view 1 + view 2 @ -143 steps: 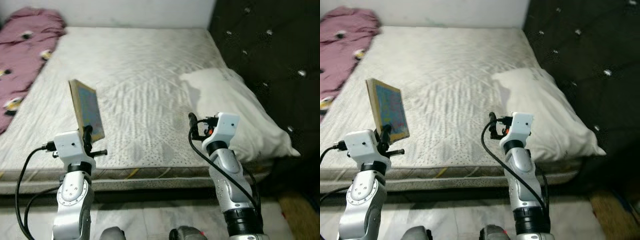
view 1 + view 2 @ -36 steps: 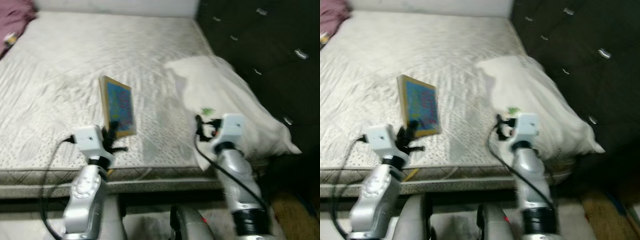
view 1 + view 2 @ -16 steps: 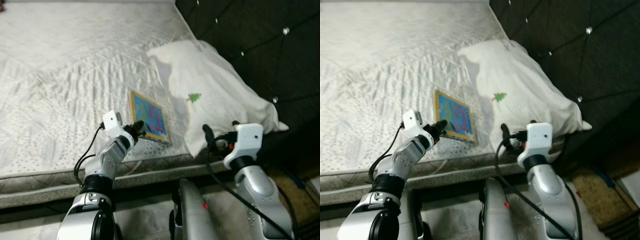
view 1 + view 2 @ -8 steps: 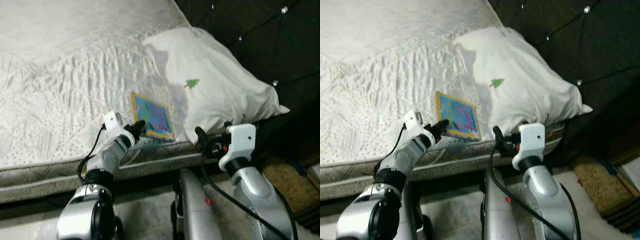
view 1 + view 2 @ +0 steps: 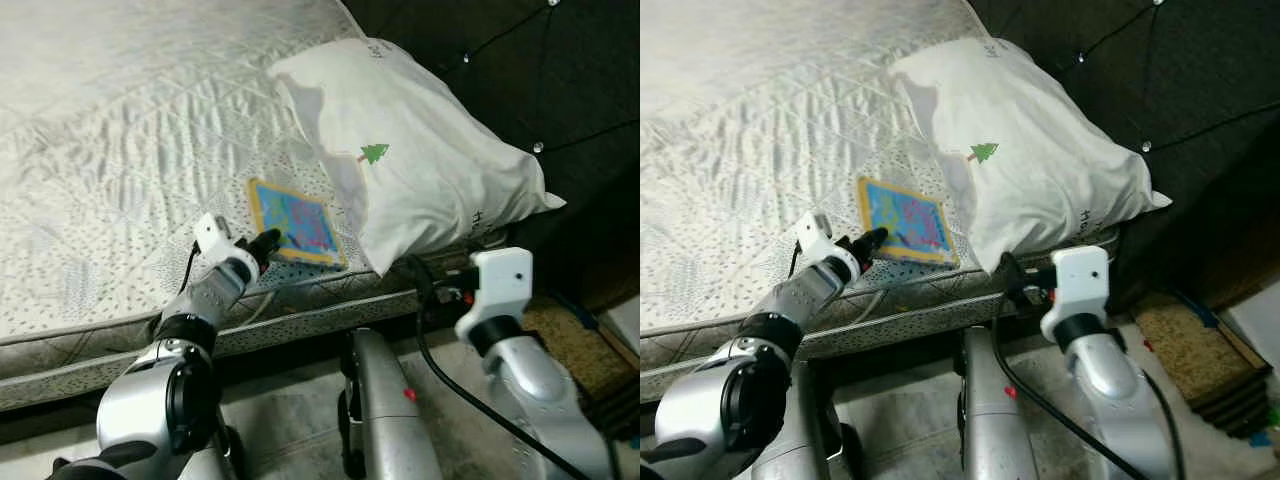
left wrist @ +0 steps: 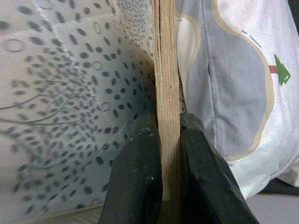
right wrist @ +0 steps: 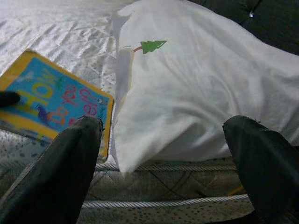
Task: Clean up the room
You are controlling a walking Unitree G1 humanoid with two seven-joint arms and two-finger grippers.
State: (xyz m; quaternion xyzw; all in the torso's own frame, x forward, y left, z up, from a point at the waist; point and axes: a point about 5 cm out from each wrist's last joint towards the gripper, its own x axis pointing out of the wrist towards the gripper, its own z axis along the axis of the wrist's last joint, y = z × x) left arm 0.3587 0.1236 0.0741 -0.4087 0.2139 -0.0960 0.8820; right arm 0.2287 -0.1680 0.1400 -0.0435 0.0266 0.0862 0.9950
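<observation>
Left pincer (image 5: 268,240) clamps picture book (image 5: 293,222) edge, tilted over mattress (image 5: 120,130) beside pillow (image 5: 420,160) — release, withdraw straight. Right pincer (image 7: 163,158) spread, idle.

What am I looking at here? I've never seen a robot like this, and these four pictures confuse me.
It is a humanoid robot standing at a bed. Two pictures come from the eyes in its head, looking down at its silver arms. The other two come from a camera on each wrist, looking along that gripper's black fingers. A white pillow lies on the mattress, and a colourful book is held tilted beside it. The left gripper is shut on the book's edge. The right gripper hangs open beside the bed, holding nothing.
</observation>
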